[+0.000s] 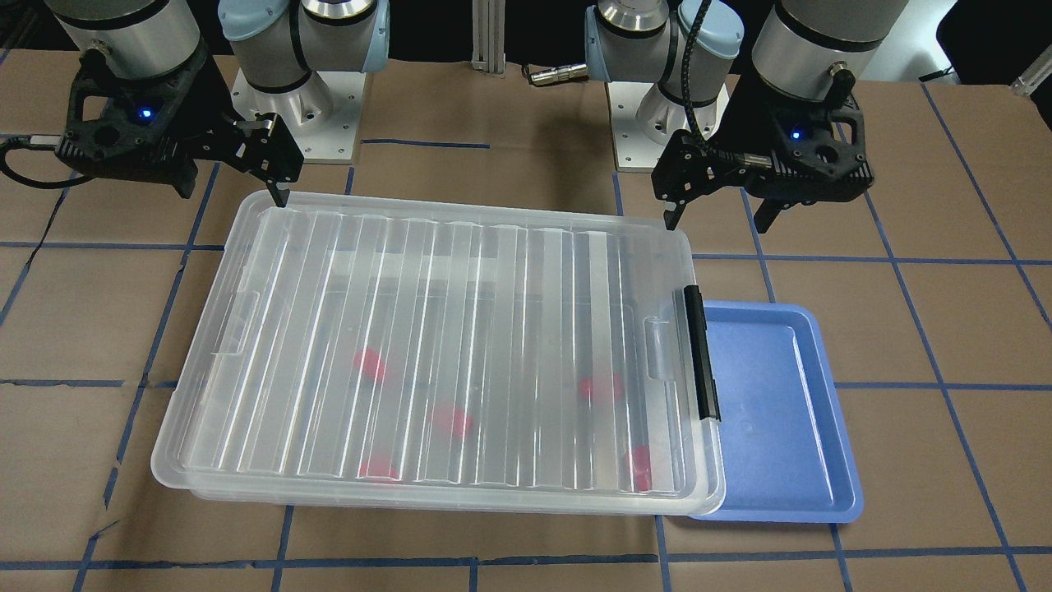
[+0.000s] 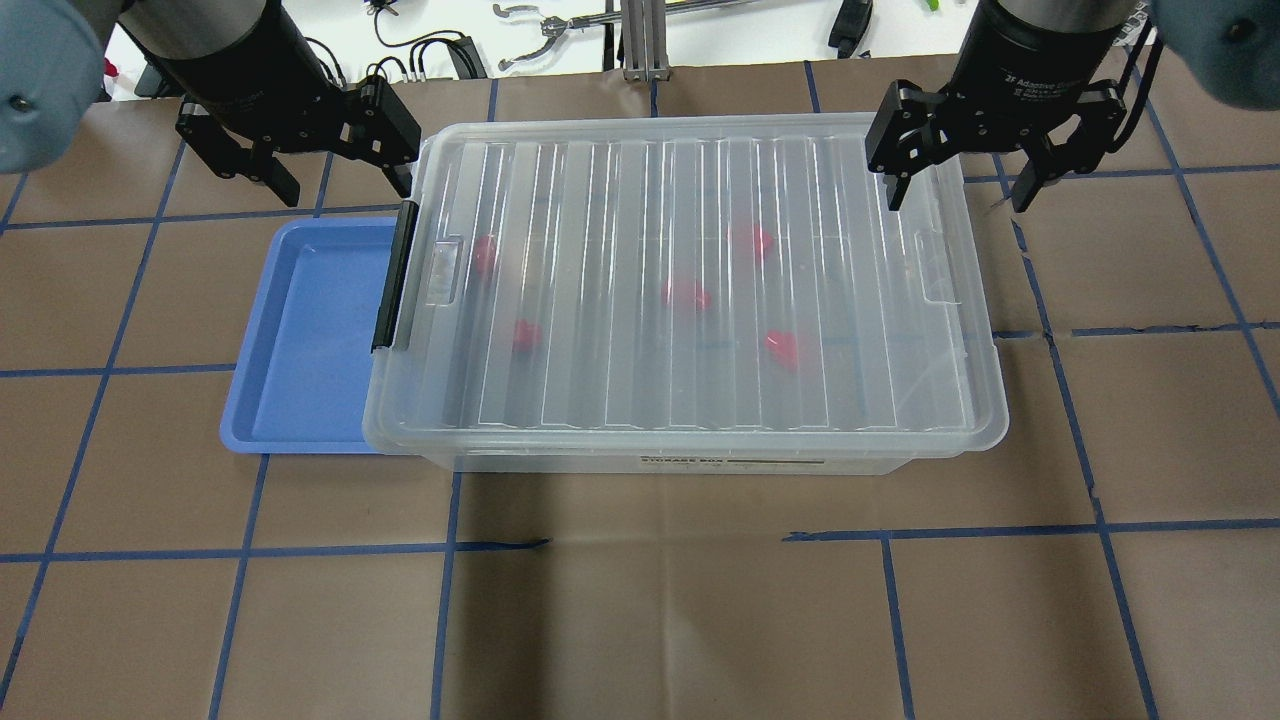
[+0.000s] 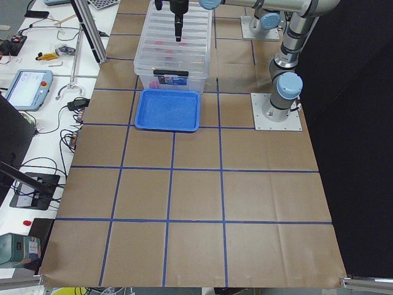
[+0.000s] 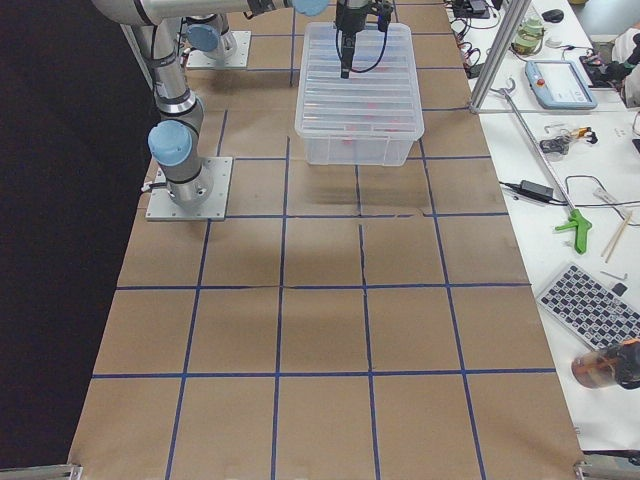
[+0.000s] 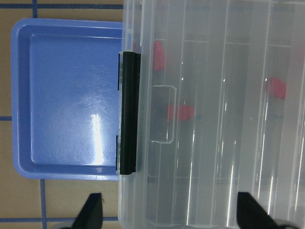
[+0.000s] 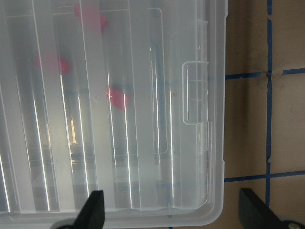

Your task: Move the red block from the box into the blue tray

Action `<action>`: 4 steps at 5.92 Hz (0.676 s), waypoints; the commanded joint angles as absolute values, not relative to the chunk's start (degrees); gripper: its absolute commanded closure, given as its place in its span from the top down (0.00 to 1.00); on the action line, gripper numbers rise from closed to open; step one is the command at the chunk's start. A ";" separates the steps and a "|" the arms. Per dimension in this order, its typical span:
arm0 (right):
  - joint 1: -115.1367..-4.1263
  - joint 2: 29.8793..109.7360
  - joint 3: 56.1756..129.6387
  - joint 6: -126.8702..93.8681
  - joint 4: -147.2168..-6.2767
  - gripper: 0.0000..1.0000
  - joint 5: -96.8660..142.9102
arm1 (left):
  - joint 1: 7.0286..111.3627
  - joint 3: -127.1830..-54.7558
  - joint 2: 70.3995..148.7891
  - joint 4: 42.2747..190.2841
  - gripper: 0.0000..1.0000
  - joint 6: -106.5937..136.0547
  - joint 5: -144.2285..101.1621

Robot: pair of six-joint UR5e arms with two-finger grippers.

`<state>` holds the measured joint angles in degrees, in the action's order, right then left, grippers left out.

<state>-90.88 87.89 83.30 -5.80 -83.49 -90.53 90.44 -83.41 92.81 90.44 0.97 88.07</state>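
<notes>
The box (image 2: 690, 420) is a clear bin under a ribbed clear lid (image 1: 460, 329), with a black latch (image 2: 395, 275) on the end facing the blue tray (image 2: 310, 330). Several red blocks lie inside, blurred through the lid, one of them the red block (image 2: 685, 293) near the middle. The blue tray (image 1: 781, 411) is empty and partly under the box's latch end. My left gripper (image 2: 340, 180) is open above the latch-end far corner, empty. My right gripper (image 2: 960, 190) is open above the other far corner, empty. The left wrist view shows the latch (image 5: 128, 112) and the tray (image 5: 71, 100).
Brown paper with blue tape lines covers the table (image 2: 640, 600). The two arm bases (image 1: 296, 123) stand behind the box. Cables and tools lie on the white bench (image 2: 560, 30) beyond the table's edge opposite the arm bases.
</notes>
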 commanded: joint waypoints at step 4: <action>-89.75 87.37 83.58 -4.49 -83.85 1.00 -90.44 | 90.44 -83.41 92.81 90.44 0.98 0.97 88.07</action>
